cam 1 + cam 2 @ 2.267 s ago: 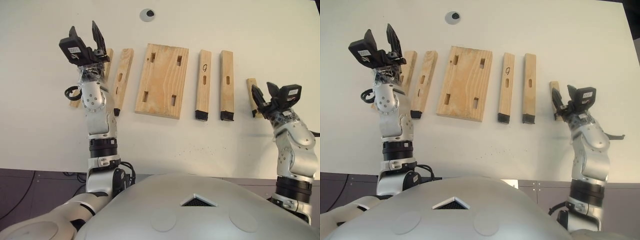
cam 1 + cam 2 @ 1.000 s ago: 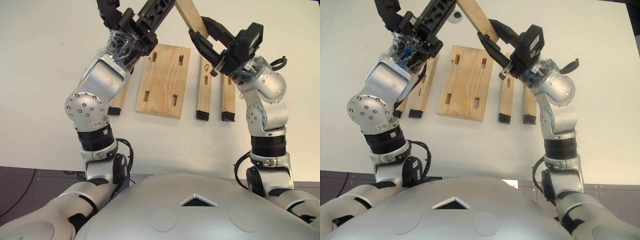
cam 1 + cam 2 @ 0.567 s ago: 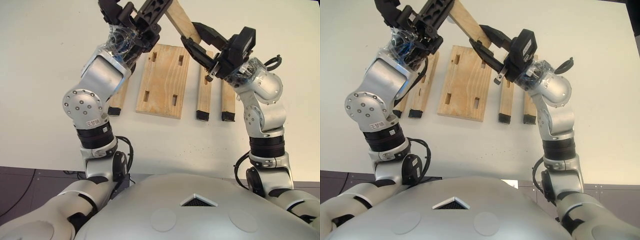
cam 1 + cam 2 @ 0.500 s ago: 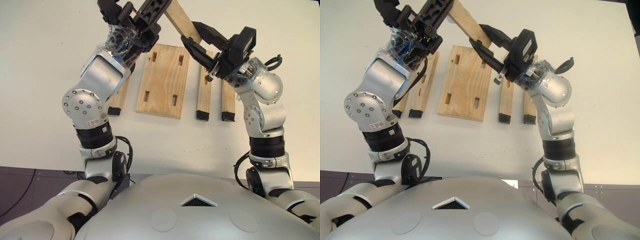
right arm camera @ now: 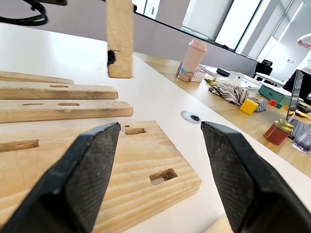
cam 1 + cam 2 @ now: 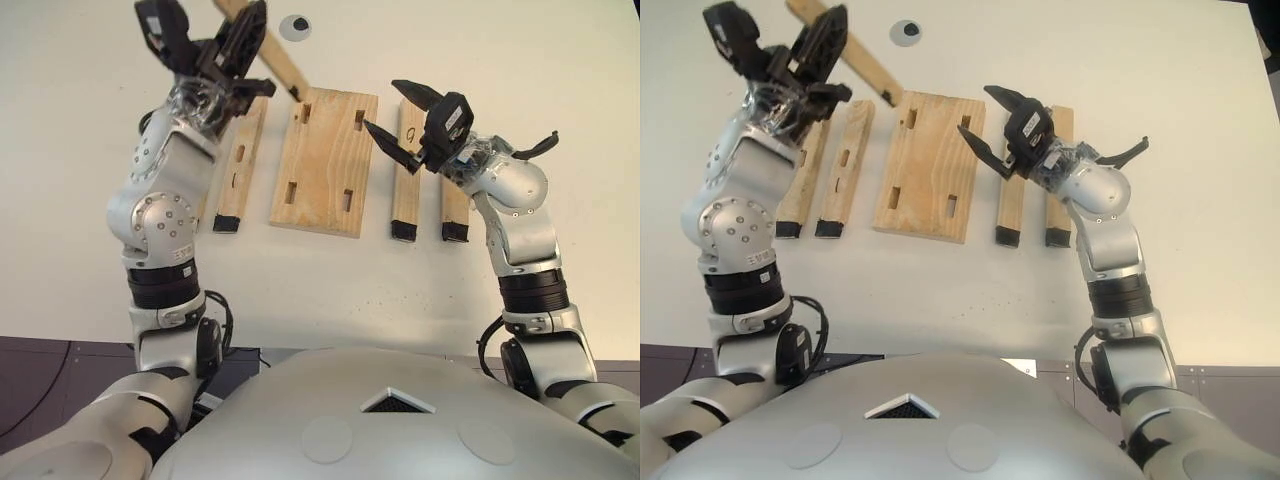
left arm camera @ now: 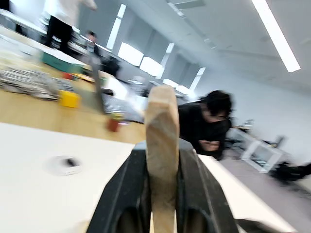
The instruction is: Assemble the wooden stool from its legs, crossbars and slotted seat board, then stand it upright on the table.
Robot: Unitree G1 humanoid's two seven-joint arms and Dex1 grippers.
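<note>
L tool [image 6: 232, 45] clamped a crossbar [image 6: 280, 68] aloft over the counter [image 6: 500, 60], far left; R tool [image 6: 380, 105] gaped empty above the seat board [image 6: 322, 160]. Risk: end-held bar (long lever) could pivot, miss slot.

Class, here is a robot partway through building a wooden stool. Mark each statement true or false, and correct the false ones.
1. The left end effector grips a wooden crossbar held up off the table. True.
2. The right end effector is shut on a leg. False: it is open and holds nothing, hanging over the right edge of the seat board.
3. The seat board lies flat on the table with four slots showing. True.
4. The legs are already fitted into the seat board. False: they lie flat on the table, two on each side of the board.
</note>
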